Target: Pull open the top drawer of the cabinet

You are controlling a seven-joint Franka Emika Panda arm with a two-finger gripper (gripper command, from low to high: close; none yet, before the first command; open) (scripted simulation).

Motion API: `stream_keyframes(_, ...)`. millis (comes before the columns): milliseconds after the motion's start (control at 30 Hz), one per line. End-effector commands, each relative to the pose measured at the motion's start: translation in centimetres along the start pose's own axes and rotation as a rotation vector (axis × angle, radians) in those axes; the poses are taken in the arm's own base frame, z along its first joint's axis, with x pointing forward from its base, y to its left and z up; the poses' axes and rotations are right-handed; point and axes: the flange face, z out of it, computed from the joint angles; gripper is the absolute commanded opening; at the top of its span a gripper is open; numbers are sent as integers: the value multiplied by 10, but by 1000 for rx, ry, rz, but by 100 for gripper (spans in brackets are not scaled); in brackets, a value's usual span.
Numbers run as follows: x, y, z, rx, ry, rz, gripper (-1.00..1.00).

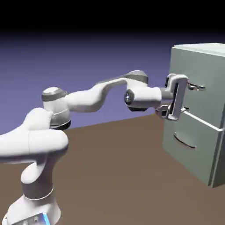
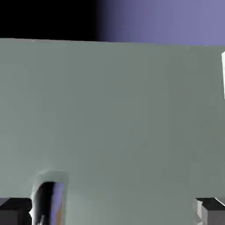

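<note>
My two-finger jaws: spread apart. Pale grey-green flat top drawer: front fills view; silvery curved handle cut off below.

A bare brown table meets a blue-violet backdrop, apparently darkening to black above

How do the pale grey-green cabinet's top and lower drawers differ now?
The top drawer has the open white gripper at its front; the lower drawer stands free. The lower drawer's curved silvery handle shows whole; the top drawer's handle shows only in part, between the fingertips. Both fronts are flat, pale grey-green.
</note>
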Motion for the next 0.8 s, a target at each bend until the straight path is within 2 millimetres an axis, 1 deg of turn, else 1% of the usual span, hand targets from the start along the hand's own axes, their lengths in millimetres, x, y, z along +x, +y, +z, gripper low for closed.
stream_keyframes(0, 0, 0, 0, 0, 0, 0, 100)
stream_keyframes(167, 0, 0, 48, 0, 0, 0, 100)
stream_keyframes(200, 0, 0, 50, 0, 0, 0, 100)
stream_keyframes(233, 0, 0, 50, 0, 0, 0, -100)
stream_keyframes(267, 0, 0, 50, 0, 0, 0, -100)
stream_keyframes(400, 0, 0, 12, 0, 0, 0, -100)
stream_keyframes(567, 0, 0, -40, 0, 0, 0, -100)
stream_keyframes(767, 0, 0, -108, 0, 0, 0, -100)
